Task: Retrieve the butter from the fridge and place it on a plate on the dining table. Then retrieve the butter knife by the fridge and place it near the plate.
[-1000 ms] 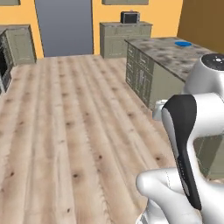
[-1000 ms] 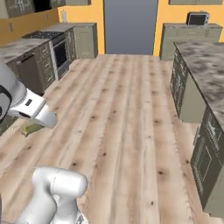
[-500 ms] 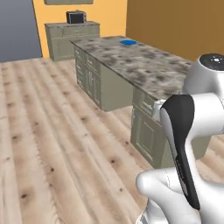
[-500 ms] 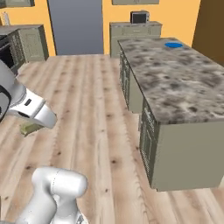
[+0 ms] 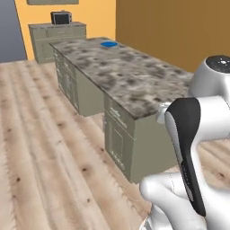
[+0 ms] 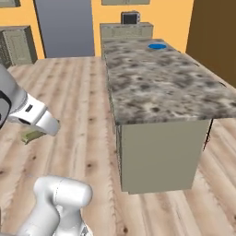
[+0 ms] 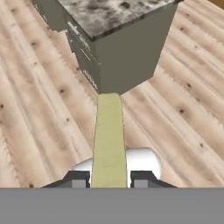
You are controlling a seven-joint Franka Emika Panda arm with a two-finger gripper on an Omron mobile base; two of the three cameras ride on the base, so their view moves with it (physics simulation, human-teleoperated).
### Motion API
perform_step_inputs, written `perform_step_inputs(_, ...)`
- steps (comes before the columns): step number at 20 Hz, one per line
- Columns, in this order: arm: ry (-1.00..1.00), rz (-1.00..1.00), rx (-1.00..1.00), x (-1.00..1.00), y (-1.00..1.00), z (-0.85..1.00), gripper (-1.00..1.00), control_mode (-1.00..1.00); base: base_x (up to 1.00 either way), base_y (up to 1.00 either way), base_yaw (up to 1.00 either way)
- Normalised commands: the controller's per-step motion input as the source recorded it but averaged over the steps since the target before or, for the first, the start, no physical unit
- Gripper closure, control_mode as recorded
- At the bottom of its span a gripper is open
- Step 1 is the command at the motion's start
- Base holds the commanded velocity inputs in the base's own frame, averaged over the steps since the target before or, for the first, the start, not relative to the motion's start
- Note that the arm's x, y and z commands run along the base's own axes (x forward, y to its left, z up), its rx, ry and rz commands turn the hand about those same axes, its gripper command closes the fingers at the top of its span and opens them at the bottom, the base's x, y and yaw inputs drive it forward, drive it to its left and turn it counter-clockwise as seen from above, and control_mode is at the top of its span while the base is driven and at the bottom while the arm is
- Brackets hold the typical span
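the butter (image 7: 108,140), a pale yellow stick, runs lengthwise out from between the two dark tips of the gripper (image 7: 108,180), whose jaws stand narrow and clamped against its sides; in the right base view we see the same stick as a small yellowish block (image 6: 32,135) at the end of the white arm, carried low above the wooden floor (image 5: 40,148). beyond the butter's far end in the hand view stands the near end of the dining table (image 7: 113,13), its beige base facing us. its marbled tabletop (image 6: 161,83) stretches away from the robot, and the blue plate (image 5: 108,44) lies at its far end, well apart from the gripper; the right base view shows it too (image 6: 157,46). past the island a beige cabinet against the orange wall carries a small dark appliance (image 5: 60,18). we judge the first half of the task to be partly done: the butter is in hand and out of the fridge, but not yet set on the plate. what is left, as we read it, is to reach the plate, put the butter down, and then fetch the butter knife and lay it near the plate.
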Motion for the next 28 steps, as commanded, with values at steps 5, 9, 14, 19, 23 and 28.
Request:
perform_step_inputs(5,0.0,0.0,0.0,0.0,0.0,0.0,1.0,1.0,0.0,-1.0,0.0)
perform_step_inputs(9,0.0,0.0,0.0,0.0,0.0,0.0,1.0,1.0,0.0,-1.0,0.0)
perform_step_inputs(14,0.0,0.0,0.0,0.0,0.0,0.0,1.0,1.0,0.0,-1.0,0.0)
perform_step_inputs(19,0.0,0.0,0.0,0.0,0.0,0.0,1.0,1.0,0.0,-1.0,0.0)
perform_step_inputs(23,0.0,0.0,0.0,0.0,0.0,0.0,1.0,1.0,0.0,-1.0,0.0)
perform_step_inputs(28,0.0,0.0,0.0,0.0,0.0,0.0,1.0,1.0,0.01,-1.0,0.0)
